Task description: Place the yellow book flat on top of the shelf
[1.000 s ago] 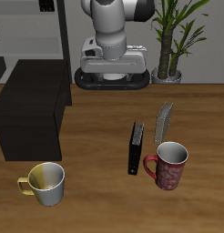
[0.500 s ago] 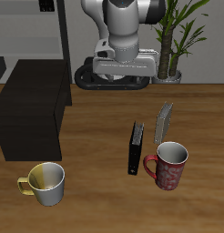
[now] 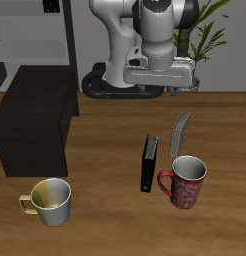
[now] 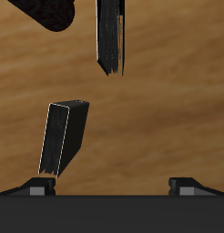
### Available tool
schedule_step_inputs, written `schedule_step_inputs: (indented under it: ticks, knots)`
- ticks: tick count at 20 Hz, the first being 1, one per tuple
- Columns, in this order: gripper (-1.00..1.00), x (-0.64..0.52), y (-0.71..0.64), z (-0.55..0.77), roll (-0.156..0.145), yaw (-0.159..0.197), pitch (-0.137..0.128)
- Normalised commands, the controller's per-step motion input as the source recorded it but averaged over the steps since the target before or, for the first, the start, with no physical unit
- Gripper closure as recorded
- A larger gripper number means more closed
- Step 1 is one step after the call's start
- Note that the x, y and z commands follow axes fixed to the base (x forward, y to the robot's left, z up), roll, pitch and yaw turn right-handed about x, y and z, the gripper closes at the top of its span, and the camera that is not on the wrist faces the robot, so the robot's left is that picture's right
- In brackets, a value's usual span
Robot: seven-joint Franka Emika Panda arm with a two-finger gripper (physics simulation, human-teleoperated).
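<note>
The yellow book [image 3: 180,133] stands upright on the table just behind a dark red mug [image 3: 186,181]. In the wrist view it [image 4: 64,136] shows a thin pale edge and a dark face. The shelf [image 3: 35,115] is the low blackish-brown cabinet at the far side of the table from the books, and its flat top is bare. My gripper [image 3: 163,84] hangs above the table behind the yellow book and touches nothing. In the wrist view the gripper [image 4: 112,187] is open and empty, its fingertips [image 4: 36,185] wide apart.
A black book [image 3: 148,163] stands upright beside the yellow book and also shows in the wrist view [image 4: 109,36]. A yellow-and-white mug [image 3: 50,200] sits near the front edge before the shelf. A potted plant [image 3: 187,50] and a tall thin-framed rack [image 3: 67,35] stand at the back.
The arm has swung sideways from above its base toward the books, and the gripper now hangs behind the yellow book. The books, mugs and shelf have not moved.
</note>
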Motion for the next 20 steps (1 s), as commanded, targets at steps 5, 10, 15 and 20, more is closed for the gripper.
schedule_step_inputs:
  ticks: [5, 10, 15, 20]
  knots:
    - [-1.00, -0.02, 0.27, -0.13, 0.005, -0.040, 0.007]
    - [-1.00, -0.03, 0.36, -0.10, -0.011, -0.033, -0.061]
    - [-1.00, 0.00, 0.27, -0.19, 0.029, 0.015, 0.006]
    - [-1.00, 0.09, 0.11, -0.11, -0.004, -0.015, -0.021]
